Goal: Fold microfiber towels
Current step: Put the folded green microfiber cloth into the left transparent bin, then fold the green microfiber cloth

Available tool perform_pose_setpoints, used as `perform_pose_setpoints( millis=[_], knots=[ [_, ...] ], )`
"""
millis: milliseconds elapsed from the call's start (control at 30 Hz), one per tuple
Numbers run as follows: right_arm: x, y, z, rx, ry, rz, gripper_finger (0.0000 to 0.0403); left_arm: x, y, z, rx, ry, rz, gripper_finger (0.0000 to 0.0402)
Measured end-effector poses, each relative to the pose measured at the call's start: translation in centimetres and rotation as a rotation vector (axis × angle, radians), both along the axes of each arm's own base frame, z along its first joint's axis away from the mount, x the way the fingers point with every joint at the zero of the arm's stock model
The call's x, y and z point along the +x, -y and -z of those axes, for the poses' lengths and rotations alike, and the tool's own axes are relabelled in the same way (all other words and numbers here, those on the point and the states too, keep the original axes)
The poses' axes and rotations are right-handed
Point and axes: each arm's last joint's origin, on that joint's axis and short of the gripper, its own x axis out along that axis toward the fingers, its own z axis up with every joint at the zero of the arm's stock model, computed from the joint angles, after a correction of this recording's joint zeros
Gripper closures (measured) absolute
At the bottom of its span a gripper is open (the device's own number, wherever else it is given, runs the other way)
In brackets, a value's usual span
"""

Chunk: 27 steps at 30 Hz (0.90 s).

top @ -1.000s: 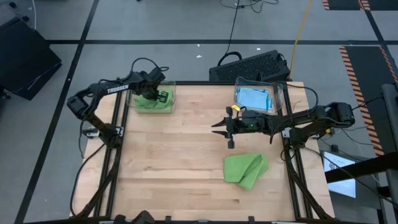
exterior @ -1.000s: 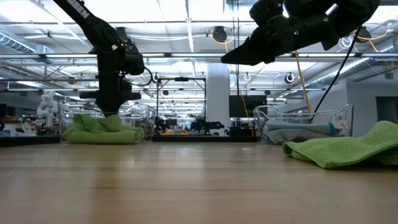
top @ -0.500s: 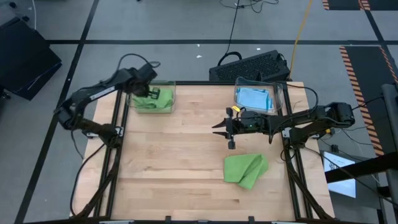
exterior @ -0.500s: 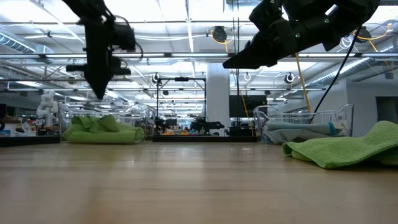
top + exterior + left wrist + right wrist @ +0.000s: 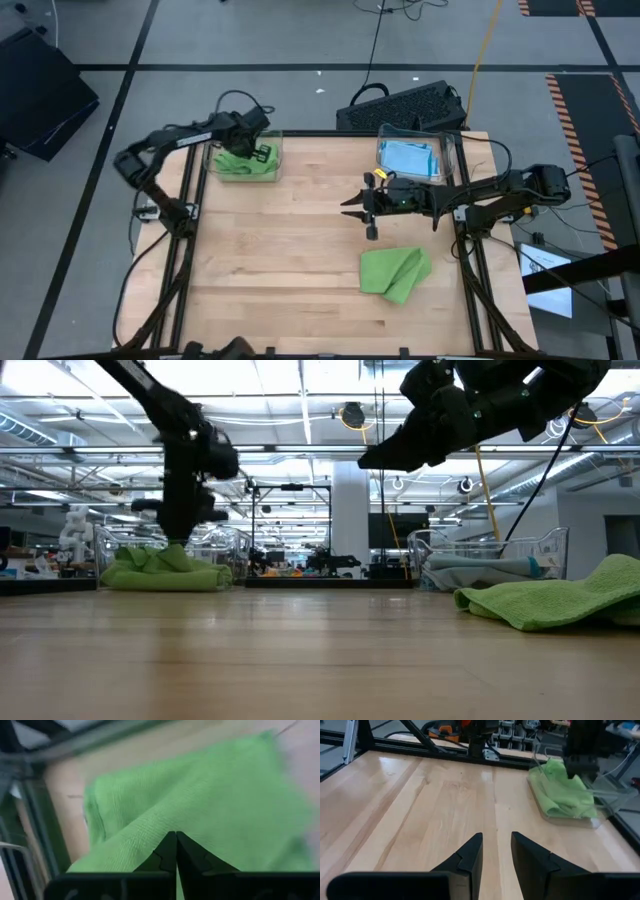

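Note:
A lime green microfiber towel [image 5: 236, 164] lies bunched in a clear bin [image 5: 279, 150] at the table's far left. My left gripper [image 5: 258, 152] points steeply down into that bin, shut, with its tips at the towel's top [image 5: 168, 552]. A second lime green towel [image 5: 395, 272], loosely folded, rests flat on the table near the right. Light blue towels [image 5: 408, 157] lie in a second clear bin at the far right. My right gripper [image 5: 350, 207] hovers high over the table's middle, pointing left, open with nothing between its fingers [image 5: 470, 855]. My left gripper comes from above, pointing down, and its shut fingertips [image 5: 175, 845] meet the upper surface of the green towel [image 5: 200, 795] in the bin. No cloth shows between the fingers. The towel lies in the bin under them.
A black case [image 5: 400, 105] lies beyond the table's far edge. Bare wood spans the table's middle and near left [image 5: 260, 260]. The black frame rails [image 5: 185, 230] run along both sides.
My left gripper rose out of the bin and swung toward the table's far left corner, then came back down onto the green towel in the bin, staying shut. My right gripper has kept still.

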Motion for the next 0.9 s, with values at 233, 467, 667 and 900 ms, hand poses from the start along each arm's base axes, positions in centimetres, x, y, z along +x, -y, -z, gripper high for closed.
perform_pose_setpoints(
  millis=[233, 467, 667, 900],
  knots=[
    [-0.2, 0.0, 0.4, 0.021, -0.049, 0.005, 0.0310, 1.1, -1.2, 5.3, -0.107, -0.144, -0.003, 0.0391],
    [-0.2, 0.0, 0.4, 0.019, -0.048, 0.005, 0.0310, 1.5, -1.0, 5.5, -0.089, -0.153, 0.009, 0.0396],
    [-0.2, 0.0, 0.5, 0.046, -0.048, 0.016, 0.0310, 0.6, 0.3, 0.0, 0.057, -0.028, 0.015, 0.0390],
    [-0.6, -1.2, 1.6, 0.146, -0.174, 0.019, 0.0310, 1.0, 5.1, -6.1, 0.244, 0.134, 0.168, 0.0395]
  ],
)
